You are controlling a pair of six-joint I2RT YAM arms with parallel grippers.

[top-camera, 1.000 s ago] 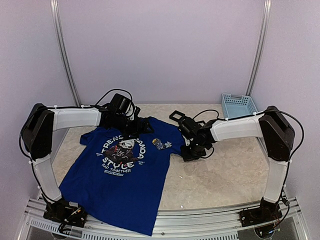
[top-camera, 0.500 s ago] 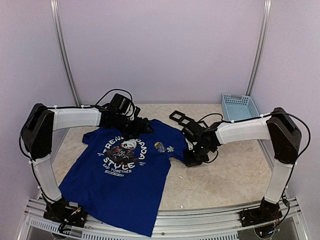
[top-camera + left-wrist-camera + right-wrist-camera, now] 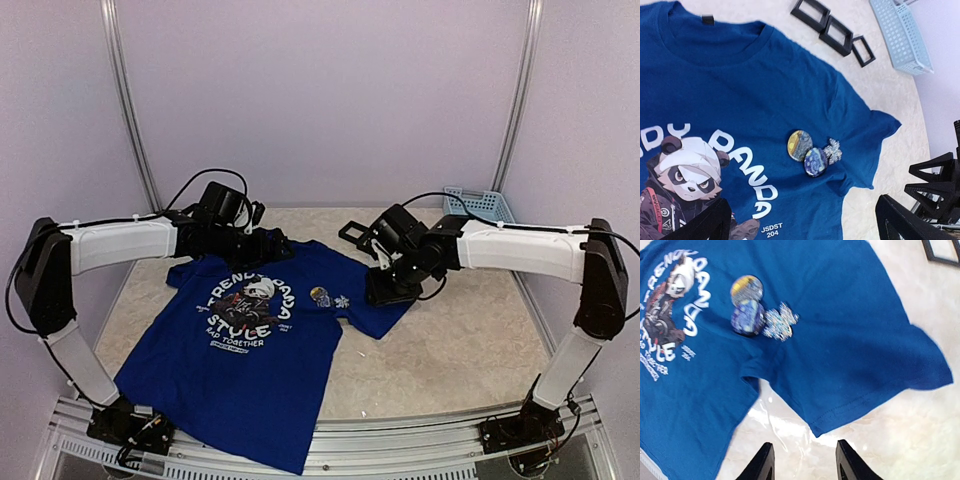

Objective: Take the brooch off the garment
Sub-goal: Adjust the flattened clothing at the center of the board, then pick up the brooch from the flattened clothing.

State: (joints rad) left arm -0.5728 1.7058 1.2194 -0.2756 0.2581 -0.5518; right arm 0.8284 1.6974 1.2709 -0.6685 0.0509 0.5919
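Open, empty end effectors beside the garment (image 3: 250,370) on the tabletop (image 3: 450,350).
The left end effector (image 3: 805,230) gapes wide and the right end effector (image 3: 804,462) is partly spread; the brooch (image 3: 780,322) lies on the garment beside two round badges (image 3: 746,290).

Change over the last second. The right arm (image 3: 510,250), earlier bent with its elbow close in, is still bent, its elbow swung to the far right. The right jaws, shut before, stand parted with nothing between them. The near sleeve (image 3: 880,355) of the royal-blue cloth T-shirt with white lettering (image 3: 250,370) now spreads farther across the beige marbled counter (image 3: 460,350). The left arm (image 3: 120,243) has drawn its elbow outward and its wrist back.
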